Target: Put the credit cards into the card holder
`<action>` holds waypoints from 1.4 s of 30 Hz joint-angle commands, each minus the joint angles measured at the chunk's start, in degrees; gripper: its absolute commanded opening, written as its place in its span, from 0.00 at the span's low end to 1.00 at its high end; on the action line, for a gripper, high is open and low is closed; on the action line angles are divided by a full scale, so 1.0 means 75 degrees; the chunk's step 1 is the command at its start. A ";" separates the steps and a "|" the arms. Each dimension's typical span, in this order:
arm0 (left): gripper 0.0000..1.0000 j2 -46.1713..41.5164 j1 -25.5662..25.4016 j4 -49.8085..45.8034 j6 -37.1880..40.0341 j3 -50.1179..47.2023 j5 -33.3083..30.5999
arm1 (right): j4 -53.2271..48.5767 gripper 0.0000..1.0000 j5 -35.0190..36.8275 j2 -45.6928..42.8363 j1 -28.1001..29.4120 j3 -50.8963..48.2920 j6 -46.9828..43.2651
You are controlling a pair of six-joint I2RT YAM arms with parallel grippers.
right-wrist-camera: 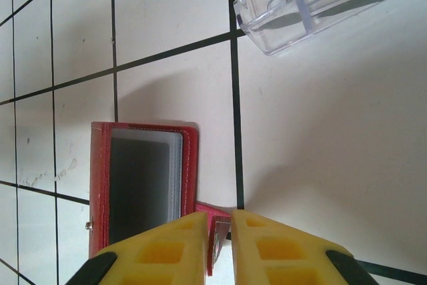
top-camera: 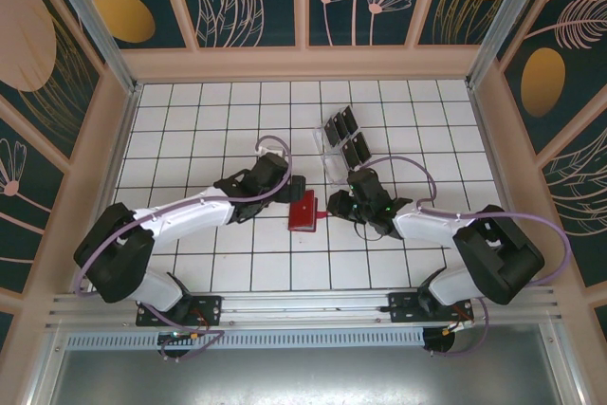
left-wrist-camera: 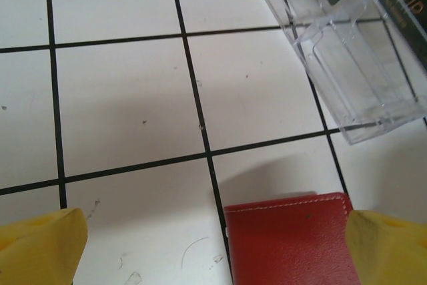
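I'm seeing both arms reaching in toward mid-table [left-wrist-camera: 120, 98]. Left gripper [left-wrist-camera: 213, 248] is hanging well above the table, jaws wide open, with the card holder [right-wrist-camera: 143, 178] corner lying between its fingers, nearer the right one. Right gripper [right-wrist-camera: 220, 228] is pinching the open card holder's cover edge. Clear rack [top-camera: 334, 166] just beyond is holding the credit cards [top-camera: 353, 148].

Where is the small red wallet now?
In the top view, the small flat red wallet lies on the white gridded table near its middle, just on the near side of the clear plastic rack.
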 commanded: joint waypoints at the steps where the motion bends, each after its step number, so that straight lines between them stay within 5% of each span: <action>1: 0.99 0.0297 -0.0008 -0.0226 0.0353 -0.0045 0.0012 | -0.0205 0.17 0.0108 -0.0182 0.0067 0.0196 -0.0102; 32: 0.98 0.1405 -0.0010 0.0277 0.0330 -0.0513 -0.0149 | -0.0393 0.00 0.0073 -0.0191 0.0199 0.0296 -0.0137; 37: 0.98 0.1448 -0.0004 0.0278 0.0342 -0.0514 -0.0175 | -0.0453 0.01 0.0049 -0.0141 0.0240 0.0394 -0.0177; 42: 0.98 0.1439 -0.0008 0.0293 0.0341 -0.0549 -0.0175 | -0.0605 0.13 0.0125 -0.0100 0.0290 0.0476 -0.0196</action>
